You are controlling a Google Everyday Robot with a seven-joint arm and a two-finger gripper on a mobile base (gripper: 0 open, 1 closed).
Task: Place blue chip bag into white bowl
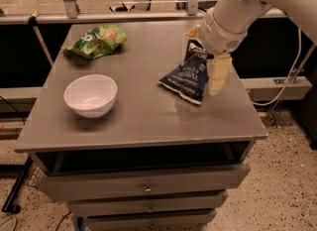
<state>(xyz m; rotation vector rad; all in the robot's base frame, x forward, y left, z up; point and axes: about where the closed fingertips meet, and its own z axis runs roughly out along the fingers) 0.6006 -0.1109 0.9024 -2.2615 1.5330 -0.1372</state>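
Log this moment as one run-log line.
blue chip bag: on table | tool: at bag's top | white bowl: empty, left

Green chip bag (96, 40) on grey table (148, 121), far-left corner; drawers (143, 188) beneath; speckled floor (282, 190).

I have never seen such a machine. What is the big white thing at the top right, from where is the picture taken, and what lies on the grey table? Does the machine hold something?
The white thing is a robot arm. At its end is the gripper, its grasping tool. The one camera looks down at the table from the front; its mounting is not known. On the table lie a white bowl at front left, a green chip bag at back left and a blue chip bag at the right. The gripper is at that bag's raised upper end. Whether it grips the bag, I cannot tell.
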